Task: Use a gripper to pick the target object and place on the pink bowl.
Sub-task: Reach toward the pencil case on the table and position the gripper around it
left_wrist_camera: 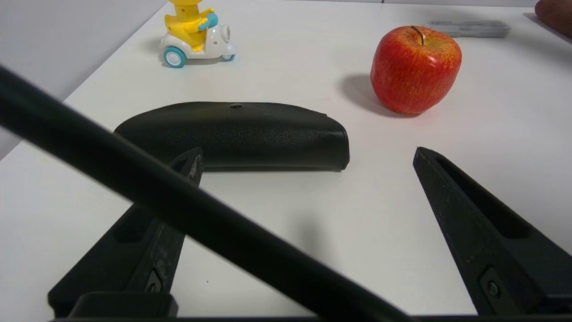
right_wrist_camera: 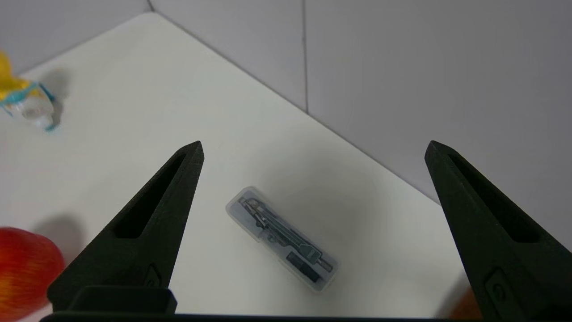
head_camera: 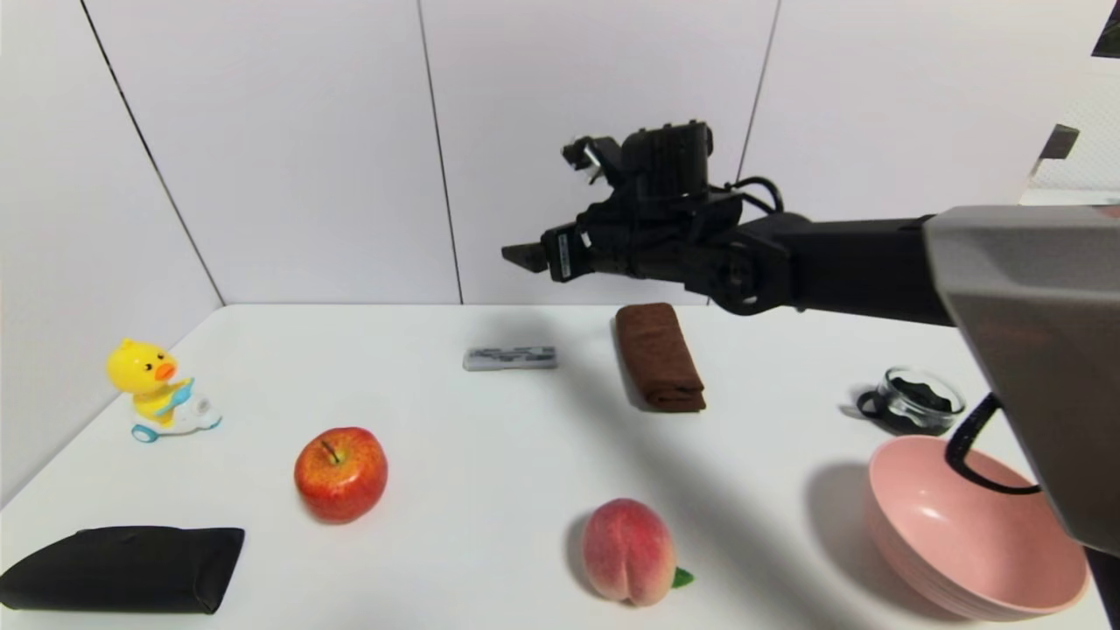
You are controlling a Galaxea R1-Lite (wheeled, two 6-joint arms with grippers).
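Reaching out over the white table [head_camera: 490, 455], the right gripper [right_wrist_camera: 313, 150] hangs in the air above the far side, its fingers spread wide with nothing between them. Below it the target object [head_camera: 510, 358] lies flat, just beside the brown towel [head_camera: 658, 356]. The pink bowl [head_camera: 967, 534] sits at the near right corner. The left gripper [left_wrist_camera: 306, 154], also spread, is parked by the black pouch [left_wrist_camera: 237, 133].
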